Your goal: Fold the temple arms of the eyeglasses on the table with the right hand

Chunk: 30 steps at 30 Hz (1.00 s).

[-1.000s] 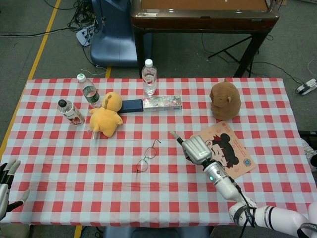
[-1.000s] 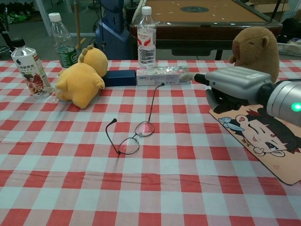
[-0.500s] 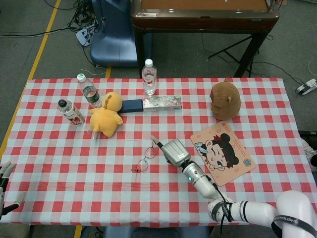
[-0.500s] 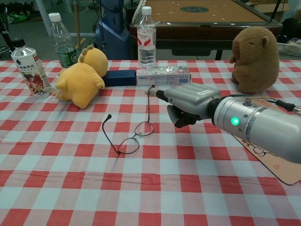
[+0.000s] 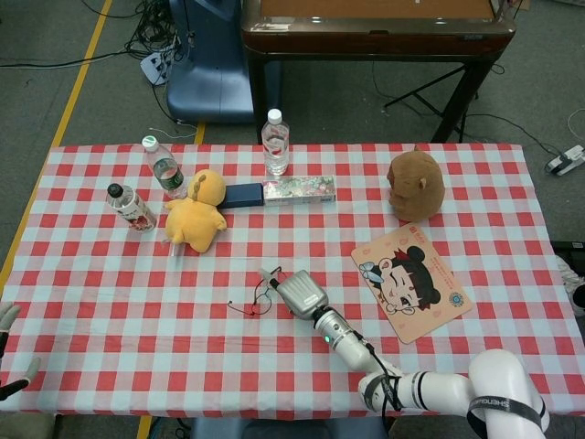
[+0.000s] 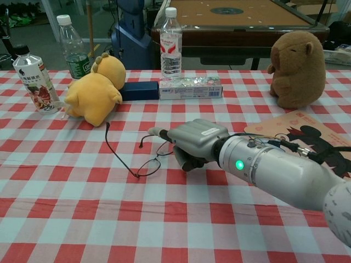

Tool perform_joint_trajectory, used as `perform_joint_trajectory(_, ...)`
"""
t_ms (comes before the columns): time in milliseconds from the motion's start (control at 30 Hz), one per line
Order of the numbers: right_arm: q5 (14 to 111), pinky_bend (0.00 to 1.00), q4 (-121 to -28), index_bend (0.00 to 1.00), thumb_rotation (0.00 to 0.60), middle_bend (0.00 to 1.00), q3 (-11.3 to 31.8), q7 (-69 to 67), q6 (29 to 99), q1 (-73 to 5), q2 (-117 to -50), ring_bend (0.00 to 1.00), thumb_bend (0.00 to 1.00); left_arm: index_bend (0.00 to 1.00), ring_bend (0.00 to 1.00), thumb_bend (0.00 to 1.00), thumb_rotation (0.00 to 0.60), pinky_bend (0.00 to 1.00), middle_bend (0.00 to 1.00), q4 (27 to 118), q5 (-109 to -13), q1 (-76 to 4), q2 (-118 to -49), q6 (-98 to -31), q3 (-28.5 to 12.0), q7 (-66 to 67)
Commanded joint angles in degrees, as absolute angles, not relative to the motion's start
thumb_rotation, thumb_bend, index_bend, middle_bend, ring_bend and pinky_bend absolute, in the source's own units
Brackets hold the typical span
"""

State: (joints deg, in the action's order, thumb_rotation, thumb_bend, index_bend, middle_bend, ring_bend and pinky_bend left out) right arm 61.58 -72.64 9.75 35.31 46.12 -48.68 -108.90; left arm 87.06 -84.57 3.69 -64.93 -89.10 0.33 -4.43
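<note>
The thin-framed eyeglasses (image 5: 256, 303) (image 6: 148, 167) lie on the checked cloth near the table's middle. One temple arm sticks out long to the left and up. The other temple, on the hand's side, is swung in, with its tip just below the outstretched finger. My right hand (image 5: 298, 293) (image 6: 194, 141) lies right against the glasses' right side. One finger reaches over the frame, the others curl under the palm, and the right lens shows beside the hand. Only the fingertips of my left hand (image 5: 7, 320) show at the head view's lower left edge, spread and holding nothing.
A yellow plush (image 5: 195, 216) (image 6: 96, 87) sits left of the glasses, with bottles (image 6: 33, 76) beyond it. Behind them are a dark blue box (image 5: 242, 195), a patterned box (image 6: 190, 87) and a water bottle (image 5: 275, 142). A brown plush (image 6: 298, 68) and a cartoon card (image 5: 411, 282) lie right.
My right hand has swept left and nearer across the table to the glasses, pushing the right temple inward and nudging the frame left. The left hand has shifted slightly.
</note>
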Motion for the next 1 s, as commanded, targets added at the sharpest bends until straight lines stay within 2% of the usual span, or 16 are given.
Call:
perform_joint_trajectory(33, 61.26, 0.95, -71.66, 0.00, 0.600, 1.00, 9.07, 35.13, 45.61, -49.06, -109.73, 1.00, 0.96, 0.00, 0.00, 0.32, 0.600, 0.00, 0.00, 86.89, -84.52, 3.73, -64.98, -89.03, 0.32, -4.50)
perform_joint_trajectory(333, 61.27, 0.95, -70.77, 0.00, 0.600, 1.00, 7.60, 34.10, 45.19, -49.18, -110.43, 1.00, 0.96, 0.00, 0.00, 0.32, 0.600, 0.00, 0.00, 86.65, -84.65, 3.78, -65.16, -88.92, 0.29, -4.67)
perform_joint_trajectory(633, 63.74, 0.95, -75.69, 0.00, 0.600, 1.00, 7.37, 31.93, 48.32, -47.99, -107.35, 1.00, 0.96, 0.00, 0.00, 0.32, 0.600, 0.00, 0.00, 87.01, -84.93, 3.88, -65.03, -89.09, 0.31, -4.26)
perform_joint_trajectory(833, 68.85, 0.95, -86.35, 0.00, 0.600, 1.00, 4.39, 30.79, 53.24, -44.70, -99.54, 1.00, 0.96, 0.00, 0.00, 0.32, 0.600, 0.00, 0.00, 87.34, -85.14, 3.96, -64.90, -89.23, 0.36, -4.04)
perform_joint_trajectory(1000, 74.06, 0.95, -94.81, 0.00, 0.600, 1.00, -0.04, 31.88, 58.44, -40.96, -91.70, 1.00, 0.96, 0.00, 0.00, 0.32, 0.600, 0.00, 0.00, 88.14, -85.96, 3.78, -64.87, -89.39, 0.50, -3.21)
